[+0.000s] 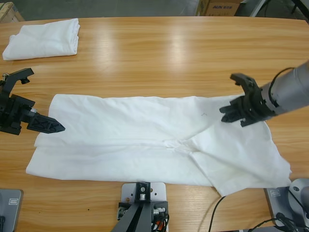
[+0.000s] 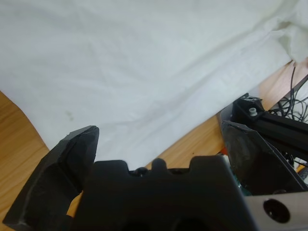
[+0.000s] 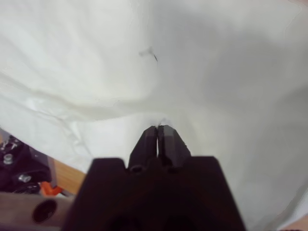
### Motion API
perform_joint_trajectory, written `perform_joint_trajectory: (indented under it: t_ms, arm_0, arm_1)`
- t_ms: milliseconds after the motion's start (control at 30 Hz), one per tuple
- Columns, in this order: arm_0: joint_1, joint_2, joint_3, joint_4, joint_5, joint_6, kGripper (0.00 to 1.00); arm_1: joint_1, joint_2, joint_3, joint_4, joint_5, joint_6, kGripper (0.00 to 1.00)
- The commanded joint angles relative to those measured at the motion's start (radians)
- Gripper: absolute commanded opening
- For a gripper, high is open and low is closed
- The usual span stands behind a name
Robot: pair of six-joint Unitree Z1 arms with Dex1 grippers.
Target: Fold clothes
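A white T-shirt [image 1: 145, 140] lies spread lengthwise across the wooden table [image 1: 159, 63], with a tiny dark mark [image 1: 203, 115] near its right part. My right gripper [image 1: 228, 114] comes in from the right, shut on a pinch of this T-shirt [image 3: 96, 72]. The cloth is drawn up into a ridge at the closed fingertips [image 3: 166, 137], and the mark [image 3: 151, 53] shows just ahead of them. My left gripper [image 1: 58, 127] stands open at the shirt's left edge. In the left wrist view its fingers [image 2: 62, 168] are wide apart, with the cloth's edge [image 2: 144, 96] lying in front of them.
A second white T-shirt [image 1: 43, 38] lies folded at the table's far left corner. A cardboard box [image 1: 219, 6] stands beyond the far edge. Cables [image 1: 270, 224] run off the near right corner. Bare wood stretches along the table's far half.
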Motion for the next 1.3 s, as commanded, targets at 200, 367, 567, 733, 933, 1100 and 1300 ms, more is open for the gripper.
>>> perform_joint_trajectory:
  t_ms: [200,367,567,733,933,1100,1300]
  arm_0:
    - [0.011,0.022,0.008,0.008,0.014,0.005,1.000]
    - [0.011,0.021,0.008,0.008,0.014,0.005,1.000]
    - [0.011,0.021,0.008,0.008,0.014,0.005,1.000]
    - [0.011,0.037,0.008,0.007,0.013,0.005,1.000]
    - [0.013,0.032,0.007,0.007,0.013,0.005,1.000]
    - [0.014,0.026,0.008,0.007,0.013,0.005,1.000]
    - [0.015,0.029,0.010,0.007,0.013,0.005,1.000]
  arm_1:
    - [0.077,0.192,-0.242,0.072,-0.014,-0.181,0.000]
    - [0.084,0.280,-0.323,0.131,-0.004,-0.254,0.000]
    - [0.086,0.192,-0.321,0.201,-0.151,-0.129,0.801]
    - [0.085,0.161,-0.233,0.204,-0.128,-0.058,1.000]
    - [0.081,0.192,-0.125,0.070,-0.020,-0.014,1.000]
    - [0.041,0.206,-0.059,0.002,-0.036,-0.015,1.000]
    - [-0.028,0.236,-0.037,-0.018,-0.027,-0.054,0.994]
